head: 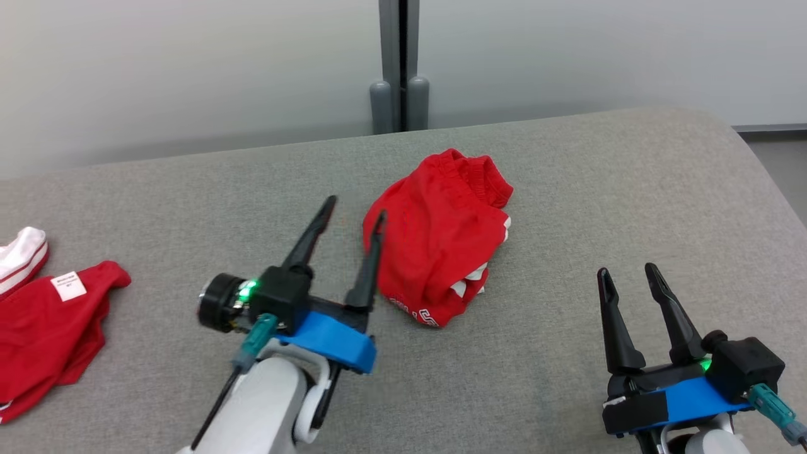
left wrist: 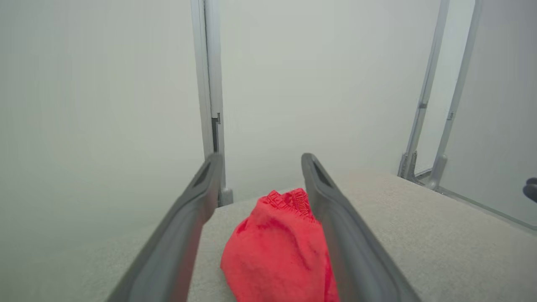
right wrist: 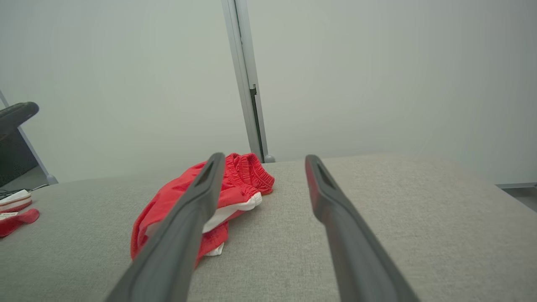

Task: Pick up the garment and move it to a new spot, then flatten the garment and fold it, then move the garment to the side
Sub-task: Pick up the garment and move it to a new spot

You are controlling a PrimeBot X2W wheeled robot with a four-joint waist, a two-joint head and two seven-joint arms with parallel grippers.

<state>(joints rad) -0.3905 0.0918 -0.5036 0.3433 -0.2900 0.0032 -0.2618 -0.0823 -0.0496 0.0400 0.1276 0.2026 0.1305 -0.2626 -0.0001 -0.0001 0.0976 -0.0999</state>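
Now the grey padded surface (head: 567, 189) carries the crumpled red garment (head: 441, 239) near its middle. The left gripper (head: 355, 208) stands wide open just beside it, holding nothing; the right gripper (head: 627, 270), also wide, is well apart. The head view shows another red cloth (head: 44, 328) at left

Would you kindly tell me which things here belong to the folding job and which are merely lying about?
Job: red shorts, crumpled at centre; left gripper, open near them; right gripper, open.
Lying about: red cloth with label and white-red cloth, far left.
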